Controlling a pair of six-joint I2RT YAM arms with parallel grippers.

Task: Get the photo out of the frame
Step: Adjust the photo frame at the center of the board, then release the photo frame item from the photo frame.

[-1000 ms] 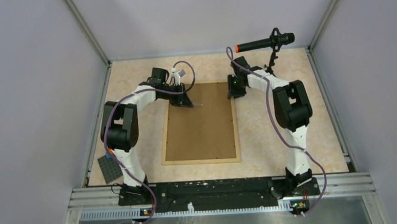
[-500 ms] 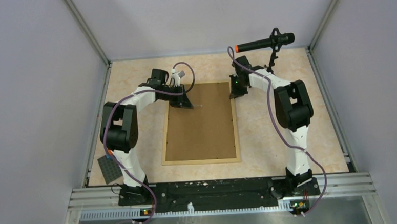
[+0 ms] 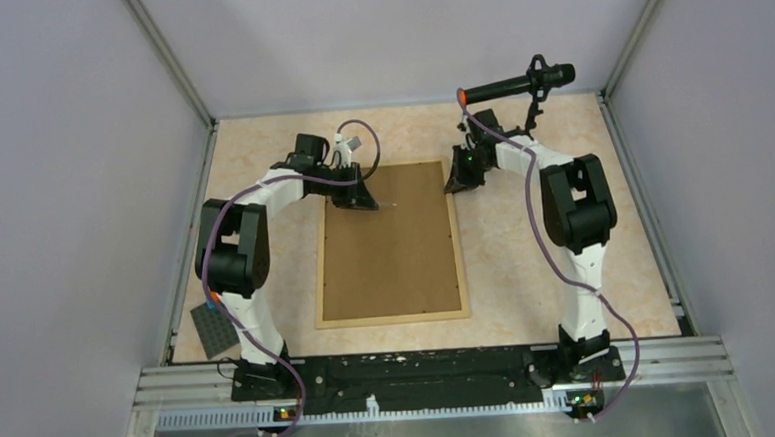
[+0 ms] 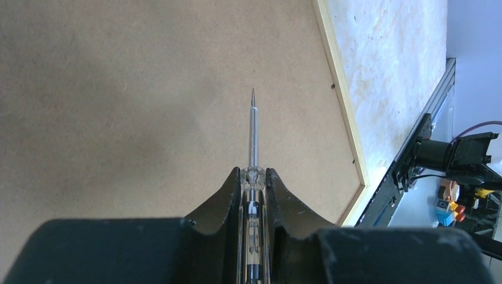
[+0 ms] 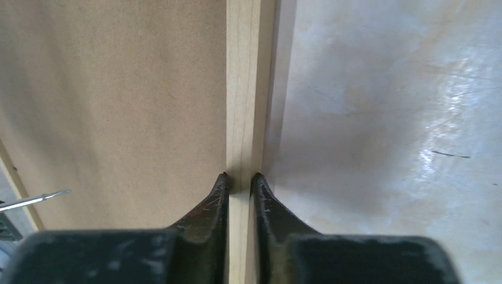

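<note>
We see the frame (image 3: 393, 318) lying flat nr the ctr of the desk (image 3: 526, 261), back side up, long sides running near to far; its brown backing board (image 3: 390, 248) fills the light-wood rim. The photo can't be seen in any view. The right claw (image 5: 239, 180) straddles the frame's right rail, close to the far right corner: in the right wrist view one finger sits on the inner side by the board, the other on the outer side by the desk, w/ the wood btw them. The left claw (image 4: 253, 174) is closed on a thin screwdriver (image 4: 253, 130) w/ a clear handle; the metal shaft sticks straight out past the claw over the far left part of the board, pointing toward the right rail. Whether the tip touches the board we can't tell. A dark grey studded baseplate (image 3: 214, 331) lies at the near left corner of the desk, just beside the left arm's base & well apart from the frame. A black mic (image 3: 517, 84) w/ an orange end hangs over the far right of the desk.
</note>
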